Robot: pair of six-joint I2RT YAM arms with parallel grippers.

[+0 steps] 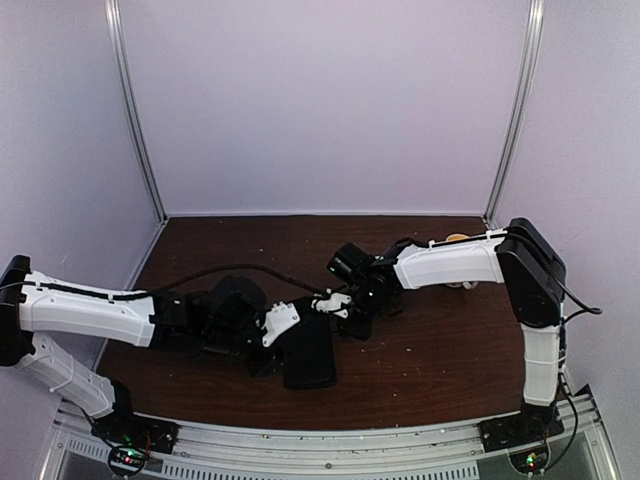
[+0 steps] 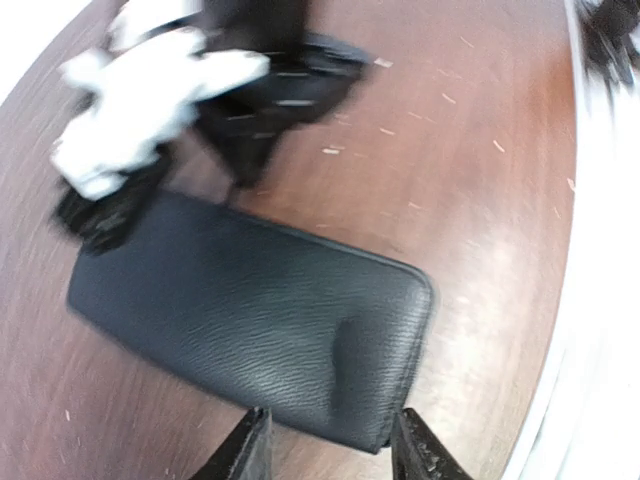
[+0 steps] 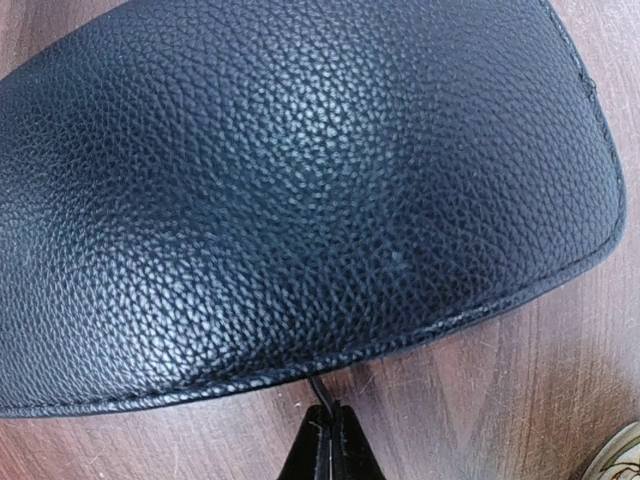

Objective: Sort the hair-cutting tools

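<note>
While both arms lean in over bench [image 1: 200, 390], flat black case [image 2: 250, 310] lies between them on dark wood, long axis running away from bases. Left hand [image 2: 330, 452] at case's near end: fingers apart, contact unclear. Right hand [image 3: 325, 445] at far end: tips pressed together on thin dark sliver [image 3: 317, 387] touching case's stitched edge. Cannot tell whether sliver is black stick tool or part of case. Scissors cannot be placed from these views.

Thin black stick [image 3: 319, 389] pinched by right end effector [image 3: 327, 428], tip touching case [image 3: 300, 200] edge.
</note>
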